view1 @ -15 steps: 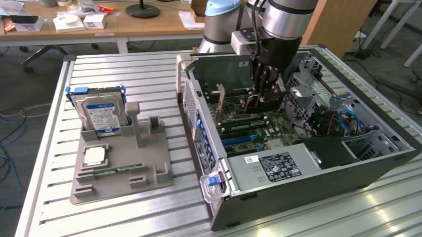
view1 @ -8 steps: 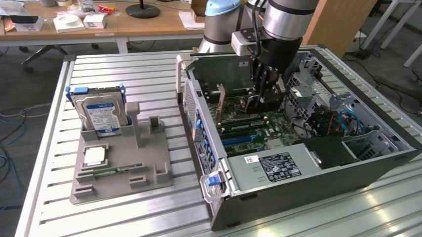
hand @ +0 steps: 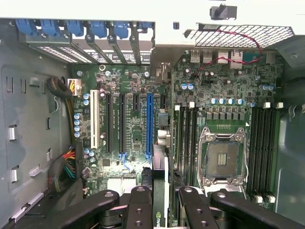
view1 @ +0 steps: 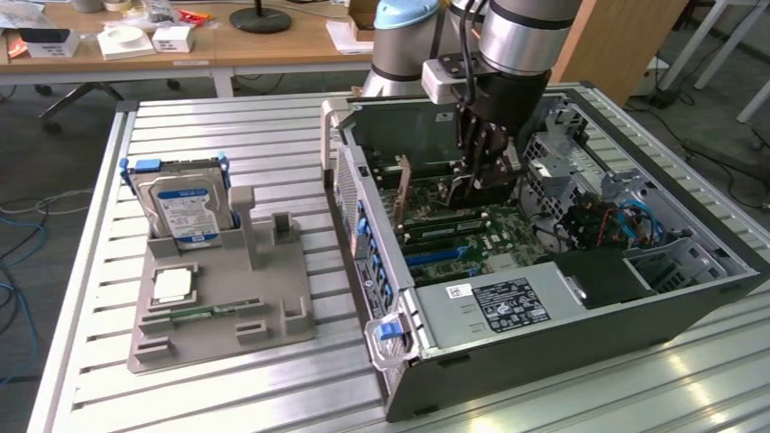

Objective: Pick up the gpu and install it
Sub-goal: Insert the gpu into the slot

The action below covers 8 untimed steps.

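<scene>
Claw: gripper [hand: 165, 207] is partly closed, with the gpu [hand: 159, 186] clamped edge-on between both fingers.
Gpu: held upright inside the computer case [view1: 578, 316], over the motherboard [hand: 133, 95] and just beside the long blue slot [hand: 149, 124]; seating cannot be told.
Case: motherboard and power supply [view1: 506, 302] are housed within.
Holder: in the grey tray [view1: 283, 307], a hard drive [view1: 183, 212] is stood upright and a memory stick [view1: 205, 313] is laid flat.
Surroundings: both are set on a slatted table [view1: 241, 135].

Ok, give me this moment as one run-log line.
gripper: shut on thin dark gpu card | card: edge-on over green motherboard, near long blue slot | seated: cannot tell | site: open grey computer case
</scene>
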Each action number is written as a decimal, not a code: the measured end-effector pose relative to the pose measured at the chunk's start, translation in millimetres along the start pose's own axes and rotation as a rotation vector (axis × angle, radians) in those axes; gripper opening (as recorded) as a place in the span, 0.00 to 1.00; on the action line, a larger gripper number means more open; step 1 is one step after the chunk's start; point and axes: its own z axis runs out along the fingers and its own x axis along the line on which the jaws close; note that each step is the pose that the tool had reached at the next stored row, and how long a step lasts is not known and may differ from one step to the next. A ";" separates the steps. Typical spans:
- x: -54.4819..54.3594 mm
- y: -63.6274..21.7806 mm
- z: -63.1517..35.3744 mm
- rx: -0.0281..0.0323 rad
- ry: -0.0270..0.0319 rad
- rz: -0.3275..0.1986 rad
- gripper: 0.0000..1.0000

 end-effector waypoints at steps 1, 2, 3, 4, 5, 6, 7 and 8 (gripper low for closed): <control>0.0 0.0 0.1 0.0000 -0.0001 0.000 0.26; 0.0 0.0 0.3 0.0000 0.0000 0.000 0.26; 0.0 0.0 0.3 0.0001 0.0001 0.000 0.26; 0.0 0.0 0.3 0.0000 0.0000 0.000 0.26; 0.0 0.0 0.3 0.0001 0.0001 0.000 0.26; 0.0 0.0 0.3 0.0000 0.0001 0.000 0.26; 0.0 0.0 0.3 0.0000 0.0001 0.000 0.26; 0.0 0.0 0.3 0.0000 0.0001 0.000 0.26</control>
